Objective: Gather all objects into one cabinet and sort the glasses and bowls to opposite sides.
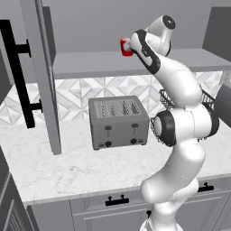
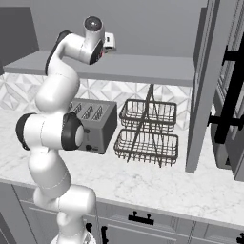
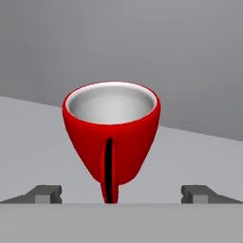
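My gripper (image 3: 121, 192) spread wide, holding nothing, red mug (image 3: 111, 135) dead ahead at 12 o'clock, upright on the shelf (image 1: 90, 63), handle facing me.

The glossy white arm (image 1: 180, 135) is built of thick rounded segments joined by dark black bands, with a round dark cap (image 2: 93, 24) closing its top joint. Its white hand block (image 2: 109, 41) is small and boxy. Two short dark grey finger tips (image 3: 45, 193) have stepped, squared ends.
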